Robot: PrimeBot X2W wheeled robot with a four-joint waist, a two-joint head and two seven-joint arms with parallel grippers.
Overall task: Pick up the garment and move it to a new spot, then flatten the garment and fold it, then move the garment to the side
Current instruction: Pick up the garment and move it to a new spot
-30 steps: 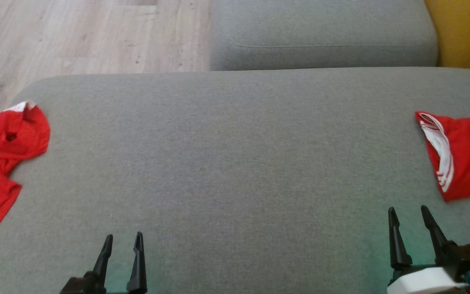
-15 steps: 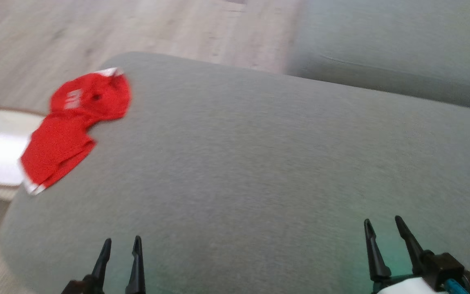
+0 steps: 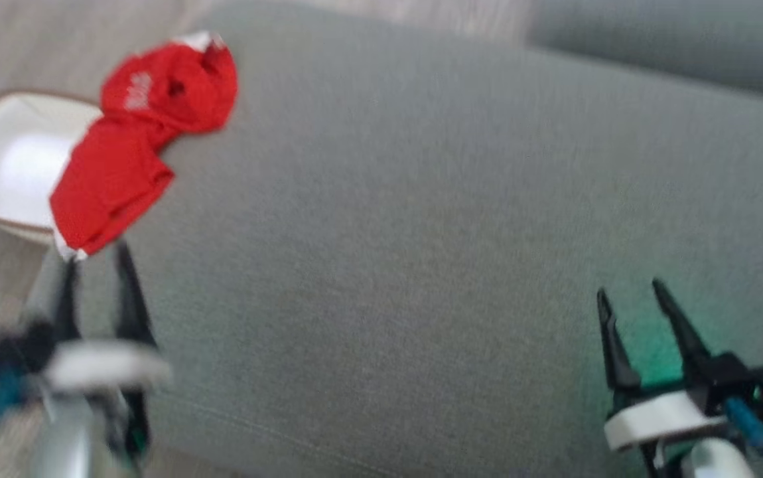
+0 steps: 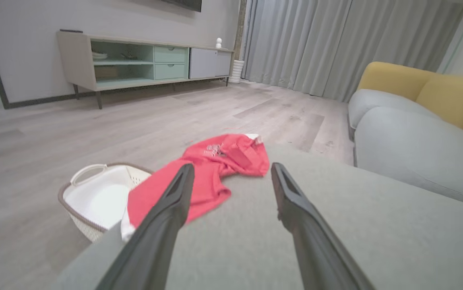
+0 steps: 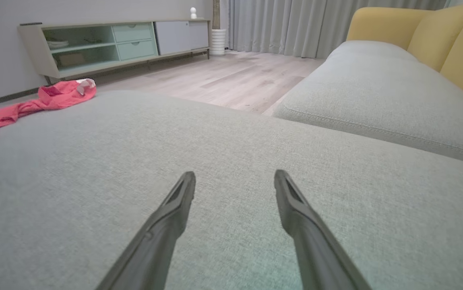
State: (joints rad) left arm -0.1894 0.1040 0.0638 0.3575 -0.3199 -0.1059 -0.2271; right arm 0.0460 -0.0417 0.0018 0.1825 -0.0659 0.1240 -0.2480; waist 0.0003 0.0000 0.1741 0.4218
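A: L claw [image 3: 95,257] went up nr the red shirt [image 3: 142,133], head turned too. Got it yet?
B: No. It + R claw [image 3: 628,287] wide, empty. Shirt's crumpled at couch [image 3: 421,199] edge. All steps left.

Loads of open room across the middle and right of the wide grey fabric cushion [image 3: 421,219]. One obstacle on it is the crumpled red jersey garment [image 3: 136,146] at upper left, draped over the edge beside the white plastic basket [image 3: 3,159].
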